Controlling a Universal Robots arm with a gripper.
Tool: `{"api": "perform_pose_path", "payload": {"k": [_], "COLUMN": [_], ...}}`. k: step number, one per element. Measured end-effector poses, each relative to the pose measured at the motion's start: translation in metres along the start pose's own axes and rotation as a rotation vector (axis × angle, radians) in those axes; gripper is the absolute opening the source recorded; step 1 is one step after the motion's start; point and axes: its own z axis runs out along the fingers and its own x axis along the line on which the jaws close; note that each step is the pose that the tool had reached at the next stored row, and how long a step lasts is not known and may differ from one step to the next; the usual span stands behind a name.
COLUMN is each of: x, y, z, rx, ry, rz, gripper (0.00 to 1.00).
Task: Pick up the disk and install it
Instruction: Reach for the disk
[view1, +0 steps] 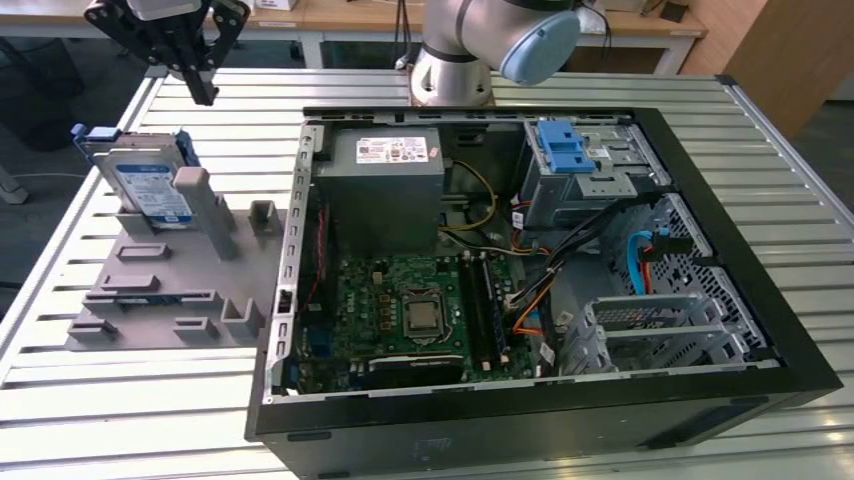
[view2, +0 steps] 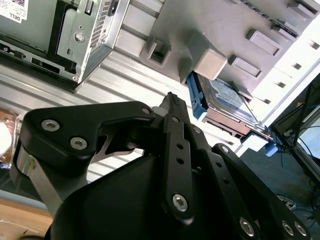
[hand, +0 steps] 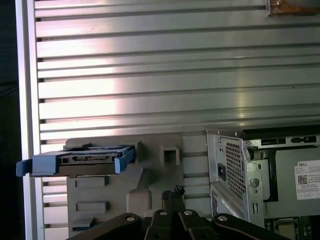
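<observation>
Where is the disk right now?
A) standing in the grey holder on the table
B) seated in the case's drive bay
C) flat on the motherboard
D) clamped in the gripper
A: the disk stands propped in the grey holder outside the computer case, the gripper apart from it.

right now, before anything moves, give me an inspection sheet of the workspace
surface: slatted metal table carrying a grey fixture beside an open computer case
job's things: disk stands upright in the fixture, not grasped
clutter: nothing seen
grippers: end effector shut and empty, raised, apart from the disk
cables: black, orange and blue cables inside the case
surroundings: wooden desks behind the table
</observation>
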Motion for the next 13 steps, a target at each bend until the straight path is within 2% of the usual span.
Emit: {"api": "perform_pose_path", "payload": {"k": [5,10,13], "x": [0.0030,0.0111,0.0119], "y": [0.0003,0.0010,0.0014], "z": [0.0001,0.0003,0.0005], "rx": [-0.0001,0.0001,0.0004], "ry": [-0.0001,0.0000,-0.0001], "rz": [0.000,0.000,0.000], "gripper": [0.11,0.11,0.11]}}
